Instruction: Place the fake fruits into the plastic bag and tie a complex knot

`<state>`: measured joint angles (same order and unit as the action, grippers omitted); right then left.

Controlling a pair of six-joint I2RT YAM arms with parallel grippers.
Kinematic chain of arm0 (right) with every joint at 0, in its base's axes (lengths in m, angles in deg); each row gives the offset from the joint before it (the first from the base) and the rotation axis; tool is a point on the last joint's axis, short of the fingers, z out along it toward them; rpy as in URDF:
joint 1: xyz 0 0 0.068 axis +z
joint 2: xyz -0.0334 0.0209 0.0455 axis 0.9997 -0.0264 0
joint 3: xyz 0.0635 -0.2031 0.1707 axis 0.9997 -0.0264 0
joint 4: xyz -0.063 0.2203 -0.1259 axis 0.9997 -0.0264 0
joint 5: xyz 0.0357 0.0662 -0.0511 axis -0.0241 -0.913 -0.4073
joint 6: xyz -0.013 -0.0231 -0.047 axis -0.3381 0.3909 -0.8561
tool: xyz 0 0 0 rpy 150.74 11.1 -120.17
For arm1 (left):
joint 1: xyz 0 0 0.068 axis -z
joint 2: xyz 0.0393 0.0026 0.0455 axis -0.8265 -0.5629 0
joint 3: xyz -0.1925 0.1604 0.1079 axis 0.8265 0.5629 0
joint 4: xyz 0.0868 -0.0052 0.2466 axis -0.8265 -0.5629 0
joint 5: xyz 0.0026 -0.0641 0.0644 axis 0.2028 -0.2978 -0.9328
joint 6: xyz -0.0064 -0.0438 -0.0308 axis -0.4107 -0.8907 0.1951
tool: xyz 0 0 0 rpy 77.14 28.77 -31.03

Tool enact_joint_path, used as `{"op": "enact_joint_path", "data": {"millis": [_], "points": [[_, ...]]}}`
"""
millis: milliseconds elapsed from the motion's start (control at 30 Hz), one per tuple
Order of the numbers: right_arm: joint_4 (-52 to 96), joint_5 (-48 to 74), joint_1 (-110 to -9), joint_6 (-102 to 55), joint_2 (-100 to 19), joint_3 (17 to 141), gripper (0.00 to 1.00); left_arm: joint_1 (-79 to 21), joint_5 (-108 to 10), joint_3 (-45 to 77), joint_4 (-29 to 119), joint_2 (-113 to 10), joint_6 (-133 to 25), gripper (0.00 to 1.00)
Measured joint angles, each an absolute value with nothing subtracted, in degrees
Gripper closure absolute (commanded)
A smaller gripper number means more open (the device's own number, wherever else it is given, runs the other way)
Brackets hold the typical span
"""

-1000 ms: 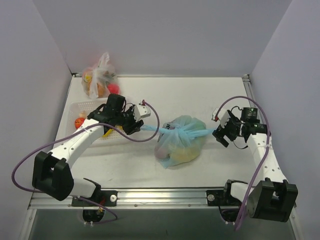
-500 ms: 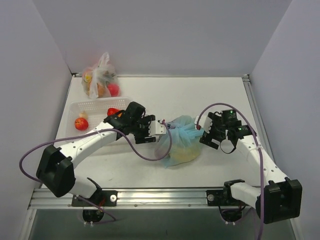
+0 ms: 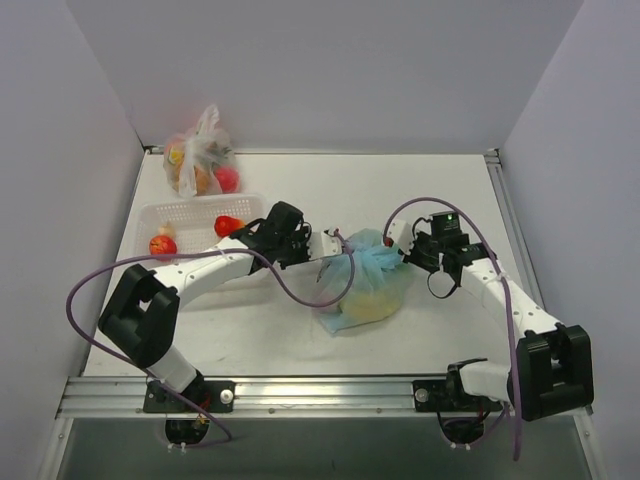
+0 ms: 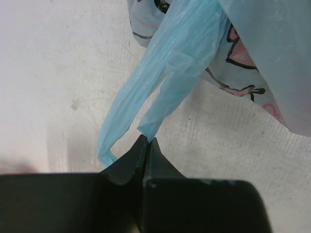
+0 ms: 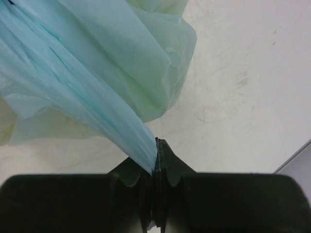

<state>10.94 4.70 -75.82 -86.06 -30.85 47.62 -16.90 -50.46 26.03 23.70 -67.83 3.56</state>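
The light-blue plastic bag (image 3: 365, 290) lies mid-table, and yellow-green fake fruits (image 3: 372, 306) show through its skin. A bunched lump of twisted blue plastic, the knot (image 3: 374, 258), sits at the bag's top. My left gripper (image 3: 338, 244) is at the bag's left edge. In the left wrist view it (image 4: 147, 139) is shut on the tip of a handle strand (image 4: 170, 82). My right gripper (image 3: 398, 251) is at the bag's right edge. In the right wrist view it (image 5: 156, 141) is shut on the other handle (image 5: 97, 102). The bag's printed side (image 4: 252, 63) hangs slack.
A white basket (image 3: 190, 212) at the left holds two red fruits (image 3: 162, 245) (image 3: 229, 225). A clear bag of orange and red fruits (image 3: 200, 165) stands in the back-left corner. Walls enclose three sides of the table.
Both grippers have moved inward from the bag's sides to its edges. The handles, stretched taut a second ago, now hang slack and bunched.
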Motion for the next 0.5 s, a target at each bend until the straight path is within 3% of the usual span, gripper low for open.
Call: {"op": "enact_joint_path", "data": {"millis": [500], "points": [[14.15,-4.39,-86.86,-76.09,-32.25,48.36,1.0,-24.89,-42.9,24.8,30.82,-67.33,-12.92,1.0]]}}
